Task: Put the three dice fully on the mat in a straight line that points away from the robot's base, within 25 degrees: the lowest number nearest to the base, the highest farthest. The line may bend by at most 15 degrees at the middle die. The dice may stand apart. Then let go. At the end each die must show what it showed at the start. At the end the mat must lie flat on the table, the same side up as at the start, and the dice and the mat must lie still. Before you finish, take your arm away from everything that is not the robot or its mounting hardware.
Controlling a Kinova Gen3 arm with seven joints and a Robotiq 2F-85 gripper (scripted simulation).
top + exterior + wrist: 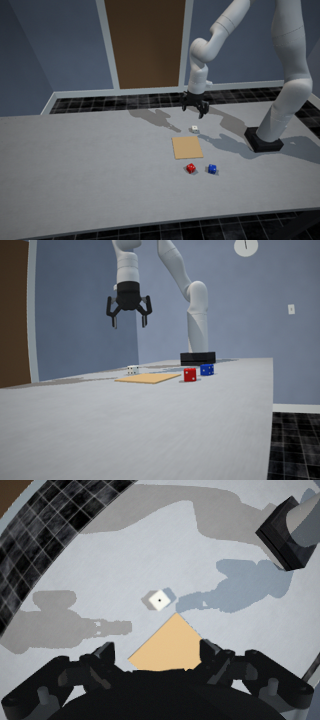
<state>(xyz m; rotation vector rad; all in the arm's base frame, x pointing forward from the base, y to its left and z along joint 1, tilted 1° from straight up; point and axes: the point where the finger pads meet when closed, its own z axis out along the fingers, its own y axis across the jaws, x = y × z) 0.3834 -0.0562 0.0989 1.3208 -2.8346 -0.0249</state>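
Note:
A tan mat (187,147) lies flat on the grey table; it also shows in the exterior view (148,377) and in the wrist view (167,651). A white die (194,128) (132,369) (158,600) showing one pip on top sits on the table just beyond the mat's far corner. A red die (190,168) (189,374) and a blue die (212,168) (207,369) sit side by side on the table off the mat's near edge. My gripper (194,109) (128,322) is open and empty, hanging well above the white die.
The arm's black base (263,141) stands on the table to the right of the mat. Its shadow falls across the table near the white die. The table's far edge lies behind the gripper.

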